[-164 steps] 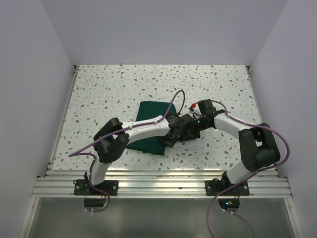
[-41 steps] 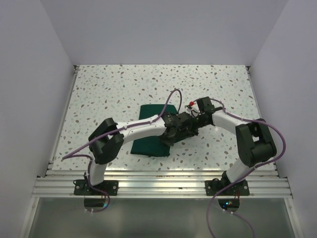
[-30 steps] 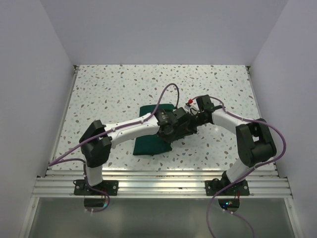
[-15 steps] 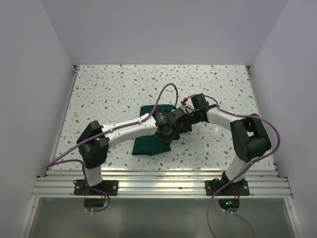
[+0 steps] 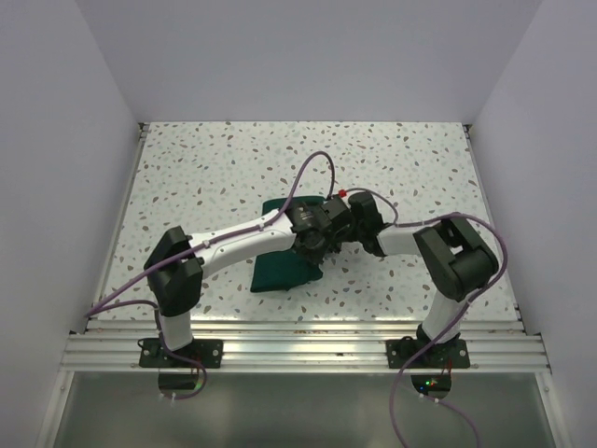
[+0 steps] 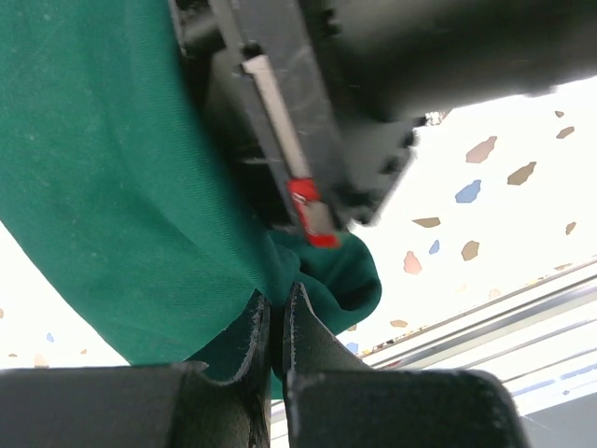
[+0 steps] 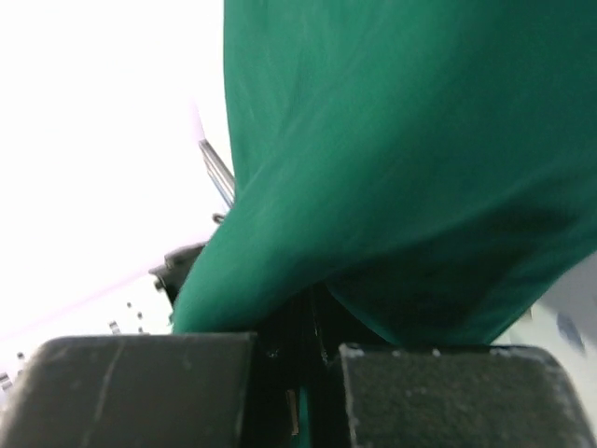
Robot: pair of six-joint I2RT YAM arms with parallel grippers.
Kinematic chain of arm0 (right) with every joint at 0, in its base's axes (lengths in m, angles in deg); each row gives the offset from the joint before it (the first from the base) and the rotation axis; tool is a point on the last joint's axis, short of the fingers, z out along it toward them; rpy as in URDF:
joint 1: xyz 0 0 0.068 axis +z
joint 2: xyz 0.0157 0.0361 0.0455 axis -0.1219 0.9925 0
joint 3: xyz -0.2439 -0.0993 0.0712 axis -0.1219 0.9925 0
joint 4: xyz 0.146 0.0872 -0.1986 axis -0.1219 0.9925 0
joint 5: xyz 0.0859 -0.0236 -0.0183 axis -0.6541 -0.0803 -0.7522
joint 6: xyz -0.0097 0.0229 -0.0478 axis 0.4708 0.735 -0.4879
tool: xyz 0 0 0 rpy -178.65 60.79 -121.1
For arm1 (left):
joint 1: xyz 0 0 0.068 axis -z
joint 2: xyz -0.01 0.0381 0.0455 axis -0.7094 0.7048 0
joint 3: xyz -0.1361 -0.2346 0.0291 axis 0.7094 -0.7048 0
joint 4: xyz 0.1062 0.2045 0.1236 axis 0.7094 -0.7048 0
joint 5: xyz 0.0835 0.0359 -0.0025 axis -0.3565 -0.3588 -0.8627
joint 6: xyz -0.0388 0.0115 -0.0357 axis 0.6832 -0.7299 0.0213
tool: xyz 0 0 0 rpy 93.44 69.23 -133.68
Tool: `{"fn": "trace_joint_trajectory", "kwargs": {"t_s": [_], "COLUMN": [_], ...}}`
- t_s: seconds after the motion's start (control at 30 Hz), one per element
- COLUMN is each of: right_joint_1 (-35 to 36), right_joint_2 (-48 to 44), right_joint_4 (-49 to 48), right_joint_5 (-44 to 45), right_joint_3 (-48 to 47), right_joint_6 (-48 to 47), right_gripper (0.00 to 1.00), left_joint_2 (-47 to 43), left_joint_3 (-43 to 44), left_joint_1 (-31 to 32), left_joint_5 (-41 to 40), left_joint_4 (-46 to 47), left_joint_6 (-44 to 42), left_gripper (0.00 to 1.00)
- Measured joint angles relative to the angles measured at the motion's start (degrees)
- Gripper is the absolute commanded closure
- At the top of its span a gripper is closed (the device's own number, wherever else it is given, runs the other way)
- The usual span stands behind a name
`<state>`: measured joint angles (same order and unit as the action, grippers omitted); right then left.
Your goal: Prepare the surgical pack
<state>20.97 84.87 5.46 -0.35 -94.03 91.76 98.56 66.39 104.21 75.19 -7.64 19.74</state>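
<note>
The surgical pack (image 5: 278, 269) is a dark green cloth bundle lying at the middle of the speckled table, partly under the arms. Both grippers meet over its right end. My left gripper (image 5: 317, 245) is shut on a fold of the green cloth (image 6: 103, 187), which bulges out just past its fingertips (image 6: 277, 313). My right gripper (image 5: 343, 233) faces it from the right and is shut on the cloth too. Green fabric (image 7: 401, 140) fills most of the right wrist view above that gripper (image 7: 312, 322). The right gripper's black body with a red mark (image 6: 308, 201) sits against the cloth in the left wrist view.
The speckled table (image 5: 205, 168) is walled in pale grey at the back and on both sides. A metal rail (image 5: 298, 336) runs along its near edge, with both arm bases bolted there. Purple cables loop above the left arm (image 5: 312, 173).
The right gripper has moved left, carrying the cloth's right edge over the bundle. The right jaws have closed further on the fabric.
</note>
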Motion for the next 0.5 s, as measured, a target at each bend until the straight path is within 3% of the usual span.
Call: {"fn": "trace_joint_trajectory", "kwargs": {"t_s": [0.27, 0.4, 0.5], "right_joint_1": [1.2, -0.9, -5.75], "right_joint_2": [10.01, 8.68, 4.72], "right_joint_4": [-14.08, -10.25, -0.07], "right_joint_5": [1.01, 0.57, 0.02], "right_joint_3": [0.22, -0.15, -1.4], "right_joint_6": [6.38, 3.93, -1.7], "right_gripper": [1.0, 1.0, 1.0], "left_joint_2": [0.0, -0.31, -1.36], "left_joint_3": [-0.39, -2.34, -4.15], "left_joint_1": [-0.46, -0.44, -0.37], "left_joint_5": [0.33, 1.11, 1.75], "left_joint_4": [0.98, 2.99, 4.17], "left_joint_6": [0.07, 0.26, 0.74], "left_gripper": [1.0, 1.0, 1.0]}}
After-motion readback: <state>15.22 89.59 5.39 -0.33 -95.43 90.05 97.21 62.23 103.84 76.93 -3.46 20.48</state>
